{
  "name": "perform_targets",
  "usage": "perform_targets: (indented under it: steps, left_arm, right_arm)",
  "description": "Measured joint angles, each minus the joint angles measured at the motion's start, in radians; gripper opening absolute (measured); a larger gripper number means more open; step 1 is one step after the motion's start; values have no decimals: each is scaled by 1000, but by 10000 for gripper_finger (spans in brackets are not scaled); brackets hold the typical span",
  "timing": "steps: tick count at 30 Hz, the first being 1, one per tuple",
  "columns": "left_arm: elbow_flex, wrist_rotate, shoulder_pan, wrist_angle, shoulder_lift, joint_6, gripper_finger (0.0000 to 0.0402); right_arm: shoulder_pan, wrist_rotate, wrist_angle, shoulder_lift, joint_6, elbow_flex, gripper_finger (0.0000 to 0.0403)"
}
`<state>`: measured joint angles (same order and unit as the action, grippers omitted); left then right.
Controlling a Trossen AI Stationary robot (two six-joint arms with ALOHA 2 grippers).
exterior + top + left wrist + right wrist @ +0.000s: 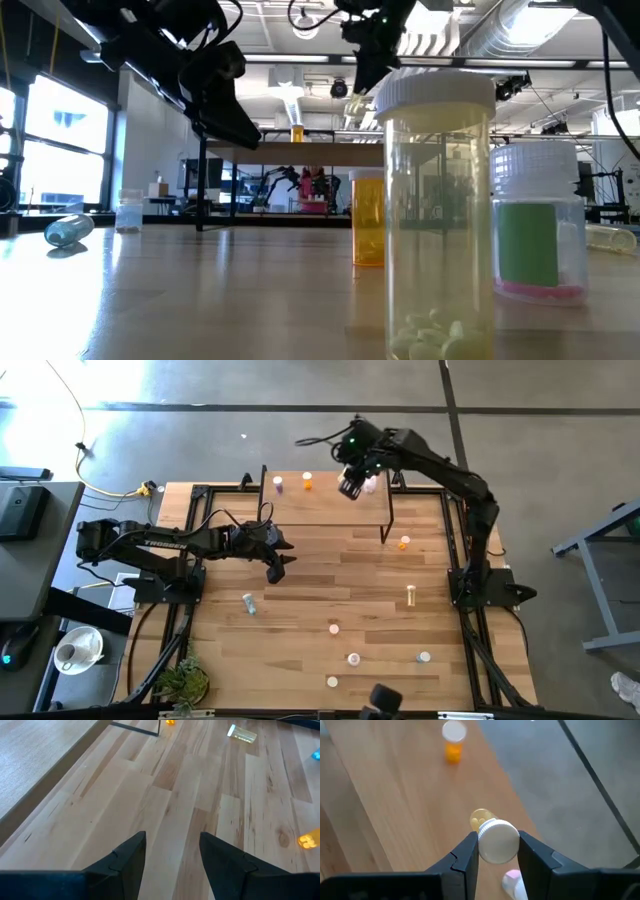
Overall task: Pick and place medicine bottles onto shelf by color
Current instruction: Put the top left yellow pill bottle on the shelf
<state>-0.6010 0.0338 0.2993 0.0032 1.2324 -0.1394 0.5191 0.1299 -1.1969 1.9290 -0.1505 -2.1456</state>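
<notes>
While the right gripper (496, 851) clamps one yellow bottle (492, 837), left gripper (171, 854) gapes empty.

The shelf (325, 500) is standing at the far edge of the table (310, 575), and three bottles are sitting on its top: one (278, 483) at its left, one (307, 480) just right of that, and one (371, 484) near its right end under the right gripper (350, 485). Before the shelf's right leg a bottle (404, 542) is standing on the table, another (410, 595) is lying farther forward, and the left gripper (277, 565) is hanging before the shelf's left side.
</notes>
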Motion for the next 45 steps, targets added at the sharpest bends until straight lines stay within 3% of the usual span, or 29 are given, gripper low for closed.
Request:
perform_targets:
  steps: [9, 15, 27, 45]
  left_arm:
    - [0, 0, 0, 0, 0, 0, 174]
    - [0, 0, 0, 1, 0, 0, 174]
    - [0, 0, 0, 2, 0, -19, 174]
    - [-1, 0, 0, 2, 0, -34, 175]
  right_arm:
    - [-1, 68, 42, 49, -87, -5, 102]
    - [25, 77, 48, 48, -65, -96, 102]
    - [50, -2, -48, 82, 4, -164, 102]
    - [34, -86, -109, 191, -63, -164, 102]
